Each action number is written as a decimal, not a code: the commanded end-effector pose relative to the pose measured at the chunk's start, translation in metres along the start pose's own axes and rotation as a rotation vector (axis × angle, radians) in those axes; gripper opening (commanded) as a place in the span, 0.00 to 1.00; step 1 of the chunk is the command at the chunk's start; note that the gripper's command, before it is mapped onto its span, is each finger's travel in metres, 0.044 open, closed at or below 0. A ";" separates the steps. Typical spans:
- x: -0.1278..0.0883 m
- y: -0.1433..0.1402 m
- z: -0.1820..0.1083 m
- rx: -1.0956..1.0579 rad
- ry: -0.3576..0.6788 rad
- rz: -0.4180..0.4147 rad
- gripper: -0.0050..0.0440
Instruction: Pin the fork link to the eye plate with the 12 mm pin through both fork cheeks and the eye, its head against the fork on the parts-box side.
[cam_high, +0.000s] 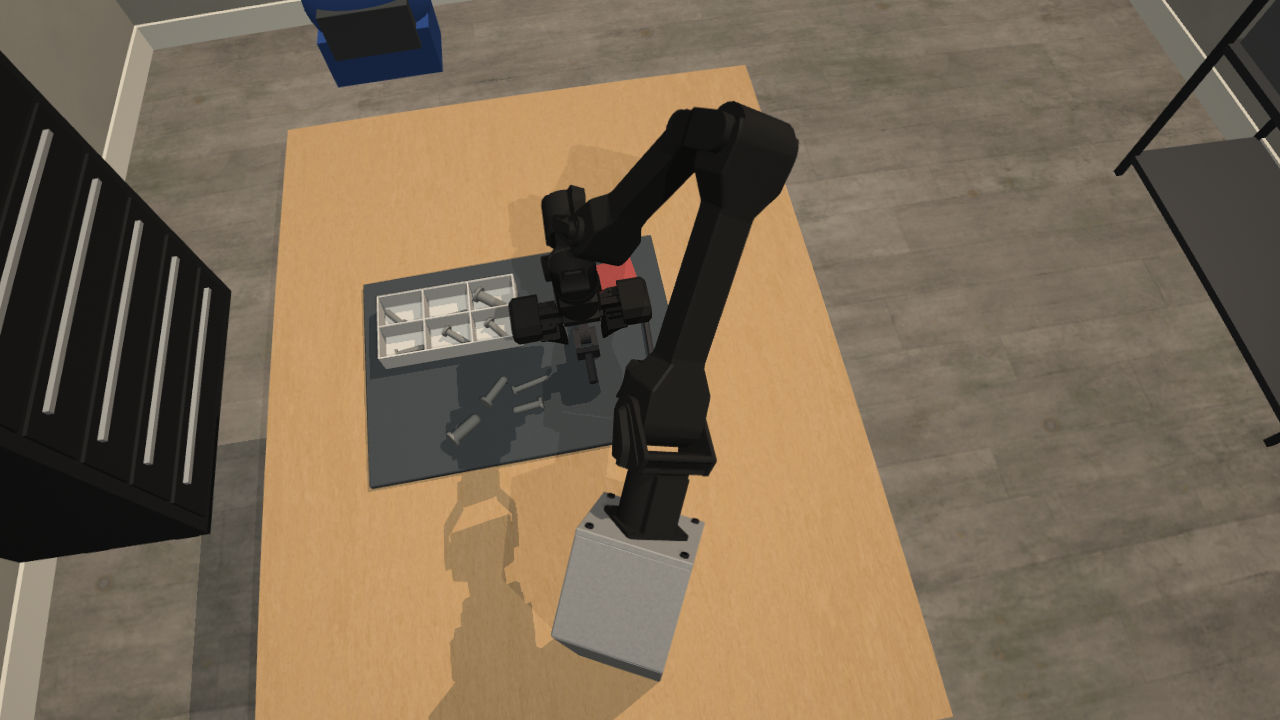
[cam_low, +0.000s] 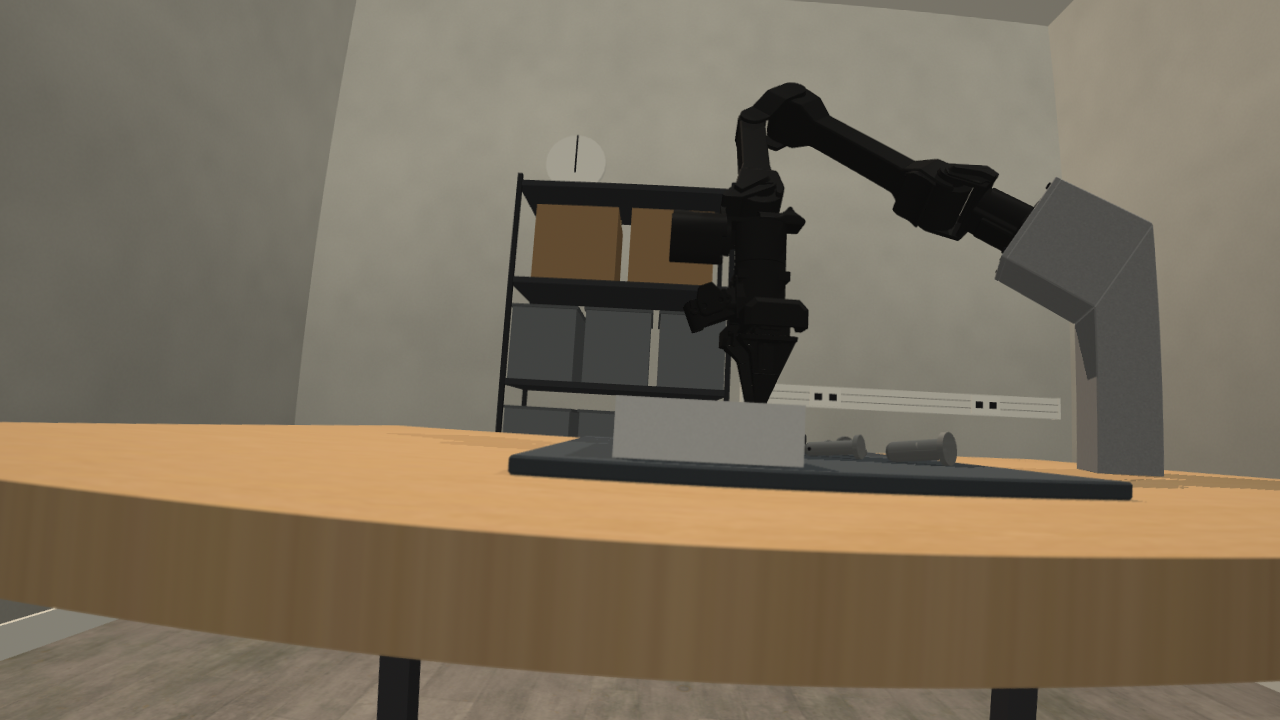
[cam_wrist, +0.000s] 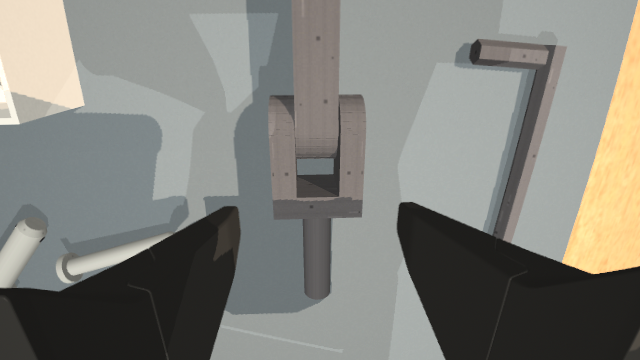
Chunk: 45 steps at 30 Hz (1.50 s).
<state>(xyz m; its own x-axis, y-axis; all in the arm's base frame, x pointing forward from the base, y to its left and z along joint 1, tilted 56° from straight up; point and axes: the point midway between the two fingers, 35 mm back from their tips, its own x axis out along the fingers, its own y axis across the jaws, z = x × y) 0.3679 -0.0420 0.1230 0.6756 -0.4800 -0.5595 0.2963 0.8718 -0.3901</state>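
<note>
The fork link (cam_high: 590, 367) (cam_wrist: 317, 209) stands with its two cheeks around the lower end of the eye plate (cam_wrist: 316, 65); its round rod points toward the arm base. No pin shows sticking out of the cheeks; the bores are hidden. Several grey headed pins (cam_high: 463, 428) (cam_wrist: 20, 252) lie on the mat nearer the arm base than the parts box; which is 12 mm I cannot tell. My gripper (cam_low: 757, 399) (cam_wrist: 319, 217) is open and empty, above the fork, one finger to each side in the wrist view.
The white parts box (cam_high: 447, 351) (cam_low: 707, 434) (cam_wrist: 42, 60), with pins in its compartments, stands left on the dark mat (cam_high: 402, 429) (cam_low: 1029, 489). An L-shaped hex bar (cam_high: 648, 338) (cam_wrist: 527, 150) is right of the fork. A red block (cam_high: 615, 273) is behind my gripper.
</note>
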 end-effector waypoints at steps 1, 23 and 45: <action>-0.004 -0.002 0.003 0.009 -0.012 -0.001 0.61; 0.001 0.072 -0.025 0.988 0.004 -0.001 0.61; 0.000 0.094 -0.038 1.324 -0.002 0.000 0.24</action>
<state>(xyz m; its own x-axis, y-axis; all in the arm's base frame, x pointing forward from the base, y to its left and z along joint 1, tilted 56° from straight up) 0.3696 0.0363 0.0574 0.6747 -0.4800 -0.5607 0.7282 0.3094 0.6115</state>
